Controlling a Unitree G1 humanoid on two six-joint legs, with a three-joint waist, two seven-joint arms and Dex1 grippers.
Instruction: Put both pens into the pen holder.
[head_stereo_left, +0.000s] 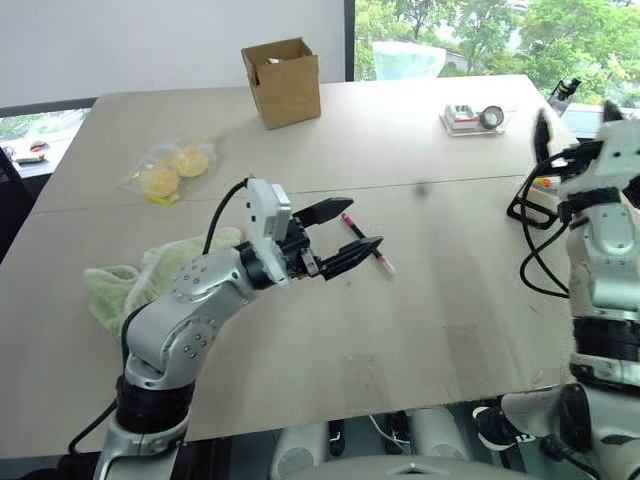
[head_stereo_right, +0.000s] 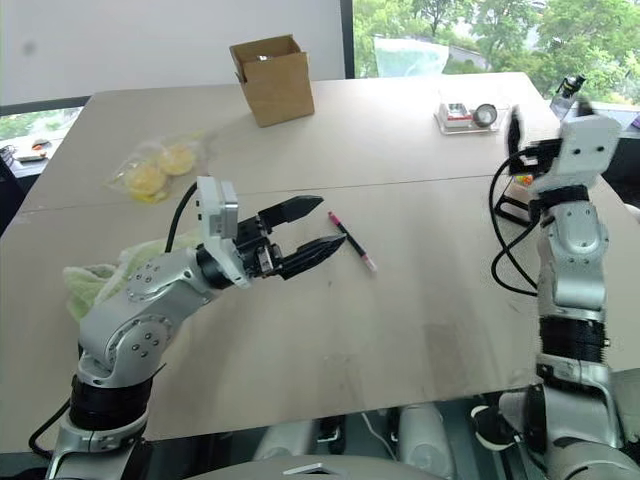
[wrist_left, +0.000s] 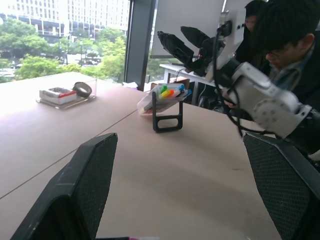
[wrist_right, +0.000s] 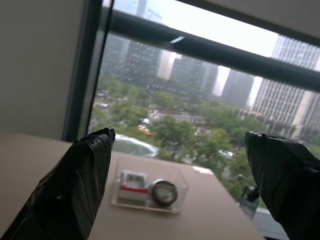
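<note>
One thin black stick pen with a pink end (head_stereo_right: 350, 240) lies flat on the pale wooden table (head_stereo_right: 420, 330), near the middle, pointing diagonally from far-left to near-right. The left gripper (head_stereo_right: 310, 228) hovers just left of it, its two black fingers spread apart and empty, roughly level rather than aimed downward. The small black angled pen holder with a clear plastic top (wrist_left: 166, 106) stands near the right edge of the table; coloured tips show under its clear top, though whether the second pen is among them cannot be told. The right gripper (wrist_left: 182, 42) is raised above the holder, its fingers wide apart with nothing between them.

The step in hand is judged to be the pickup of the pen on the table. It is done well if the wrist is tipped down first, the fingers are set across the pen's shaft — not along it — and closed near its middle, so that the pen is not rolled away.
</note>
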